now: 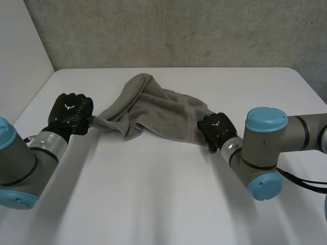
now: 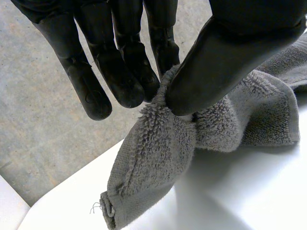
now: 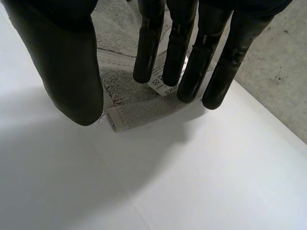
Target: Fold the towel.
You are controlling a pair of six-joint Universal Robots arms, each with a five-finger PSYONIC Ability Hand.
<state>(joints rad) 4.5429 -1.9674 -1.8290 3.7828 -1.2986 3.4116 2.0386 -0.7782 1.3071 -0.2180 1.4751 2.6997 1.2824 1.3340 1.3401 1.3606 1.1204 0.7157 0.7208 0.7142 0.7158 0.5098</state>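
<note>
The bunched towel (image 1: 153, 109) lies toward the far edge of the surface (image 1: 153, 194), its tip thinly pinched by the left robot hand (image 1: 71, 112) and the right robot hand (image 1: 217, 127) open-fingered over its tagged corner, so a pull may slip it free.

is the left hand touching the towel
Touching. The left wrist view shows the left hand pinching the towel between its thumb and fingers.

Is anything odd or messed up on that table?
Only the towel: it lies bunched and twisted, not flat. The left hand pinches one corner; the right hand is open over the corner with the label. Nothing looks damaged.
</note>
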